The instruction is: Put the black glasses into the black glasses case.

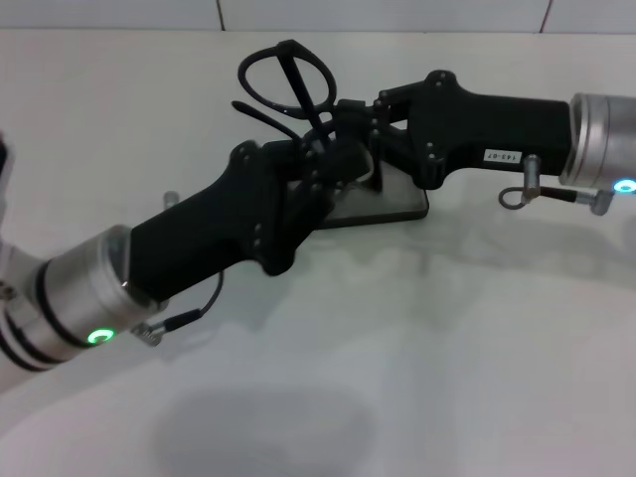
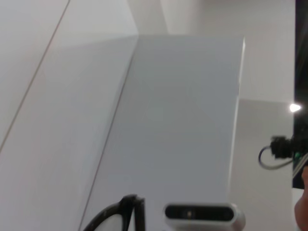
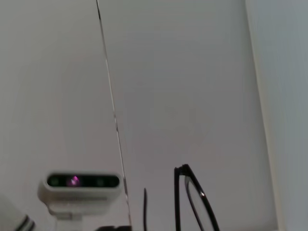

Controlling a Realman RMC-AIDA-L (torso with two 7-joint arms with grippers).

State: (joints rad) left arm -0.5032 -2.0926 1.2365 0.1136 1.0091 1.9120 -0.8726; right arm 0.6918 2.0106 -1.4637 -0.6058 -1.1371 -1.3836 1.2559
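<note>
Two arms meet near the far middle of the white table [image 1: 417,378]. The left gripper [image 1: 316,164] reaches up and forward from the near left, its forearm slanting across the table. The right gripper [image 1: 363,124] comes in almost level from the right edge. Both tips crowd together over the black glasses case [image 1: 393,204], and each one's fingers are nearly closed, but I cannot tell which one has hold of the frame.

The black glasses [image 1: 283,84] are lifted above the grippers, lenses tilted up toward the far wall, one temple arm slanting down into the cluster of fingers. The wrist views each catch only part of the frame.

The case lies flat on the table beneath the grippers, mostly hidden; its inside cannot be seen. Bare table spreads wide to the near side and both sides.
</note>
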